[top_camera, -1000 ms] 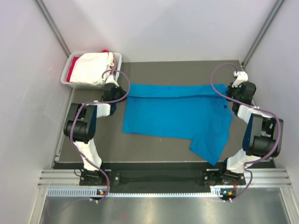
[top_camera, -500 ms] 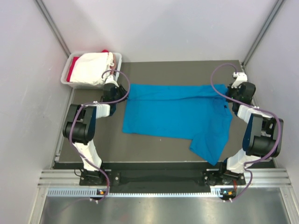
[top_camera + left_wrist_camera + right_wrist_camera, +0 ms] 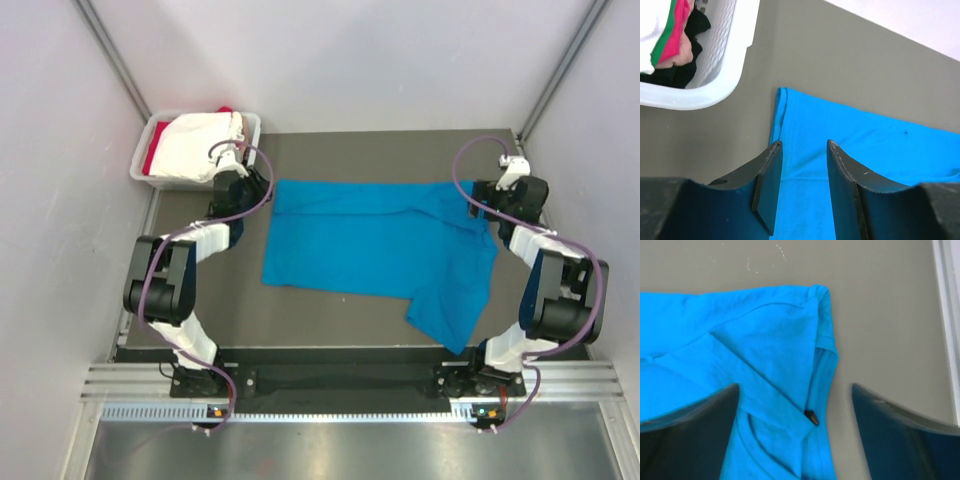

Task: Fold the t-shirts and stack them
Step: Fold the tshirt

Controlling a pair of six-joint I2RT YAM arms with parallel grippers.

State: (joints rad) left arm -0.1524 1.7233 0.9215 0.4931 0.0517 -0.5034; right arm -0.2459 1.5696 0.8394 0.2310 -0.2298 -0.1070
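Observation:
The bright blue t-shirt (image 3: 375, 240) lies spread on the dark table, its far edge folded over and one part trailing toward the near right. My left gripper (image 3: 254, 192) hovers over the shirt's far left corner (image 3: 785, 100). It is open (image 3: 804, 145), and the cloth lies below the fingers, not between them. My right gripper (image 3: 484, 203) is above the far right corner. Its jaws stand wide open (image 3: 795, 387) over the folded blue cloth (image 3: 765, 340) and a small dark label (image 3: 811, 417). A white t-shirt (image 3: 200, 140) and a red one (image 3: 152, 160) sit in the tub.
The pale tub (image 3: 142, 170) stands at the table's far left corner, just left of my left gripper; its rim (image 3: 715, 95) shows in the left wrist view, with pink, green and black cloth (image 3: 677, 40) inside. Walls close in the table on both sides.
Both grippers have gone from shut to open and let go of the blue shirt's far edge. The left wrist has risen. The shirt lies where it was.

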